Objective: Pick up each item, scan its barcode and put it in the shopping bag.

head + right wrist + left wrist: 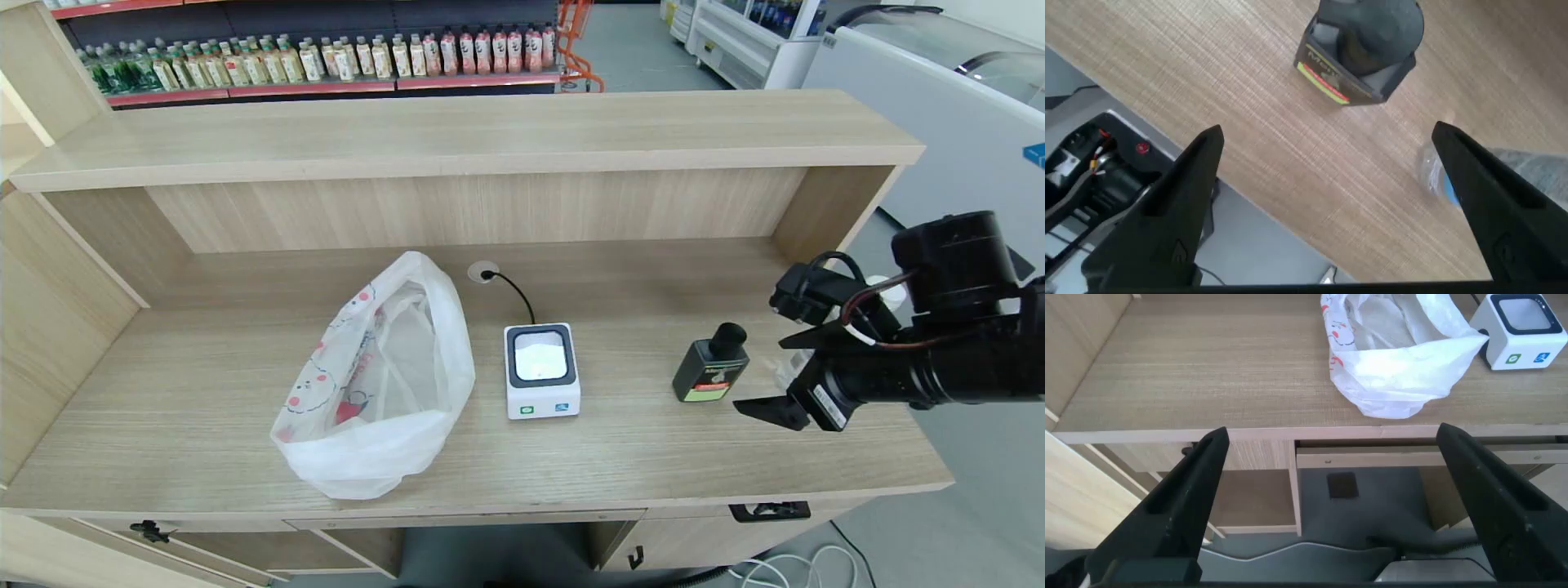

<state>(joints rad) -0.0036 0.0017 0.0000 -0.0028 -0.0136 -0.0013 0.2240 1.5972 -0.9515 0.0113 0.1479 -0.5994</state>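
Bottle upright on counter, just left of my right gripper, jaws wide open and empty; right arm far nearer than left.

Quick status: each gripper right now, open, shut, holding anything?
Left gripper: open, holding nothing.
Right gripper: open, holding nothing, near the dark bottle.
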